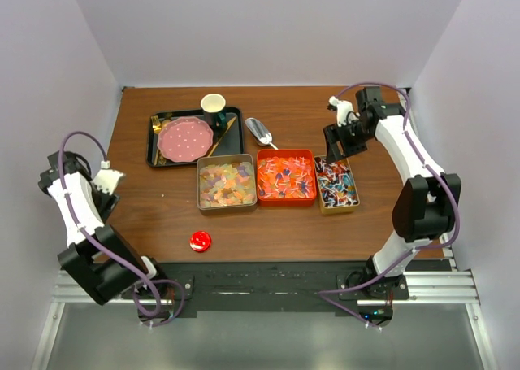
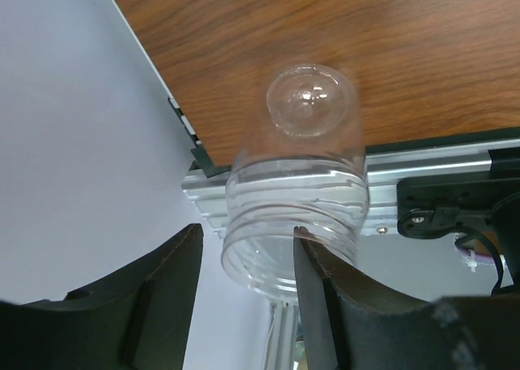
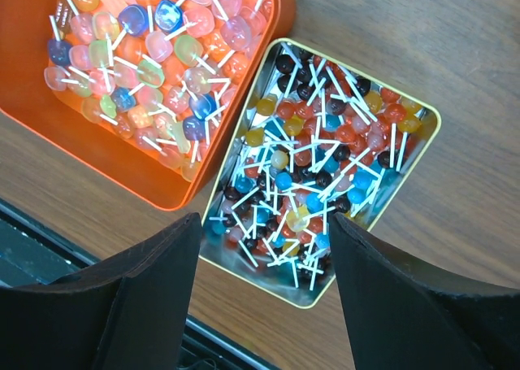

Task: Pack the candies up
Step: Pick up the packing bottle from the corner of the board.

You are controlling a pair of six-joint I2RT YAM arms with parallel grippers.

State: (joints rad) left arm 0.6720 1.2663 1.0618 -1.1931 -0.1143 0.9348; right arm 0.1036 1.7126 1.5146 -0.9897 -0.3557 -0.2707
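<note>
The candies fill three tins mid-table: pale pastel pieces (image 1: 227,183) in a grey tin, orange-pink ones (image 1: 286,176) in an orange tin, and red, blue and dark ones on white sticks (image 1: 335,183) in a gold tin. The right wrist view looks down on the stick candies (image 3: 325,158) and the orange tin's candies (image 3: 138,53). My right gripper (image 1: 337,142) (image 3: 264,219) is open and empty above the gold tin. My left gripper (image 1: 110,179) (image 2: 246,236) is at the table's left edge and holds a clear threaded jar (image 2: 296,183) by its mouth, in the air.
A black tray (image 1: 236,146) at the back left holds a pink dotted plate (image 1: 185,138) and a cup (image 1: 213,103). A metal scoop (image 1: 258,130) lies behind the orange tin. A small red disc (image 1: 200,241) lies near the front edge. The rail (image 2: 422,171) runs under the jar.
</note>
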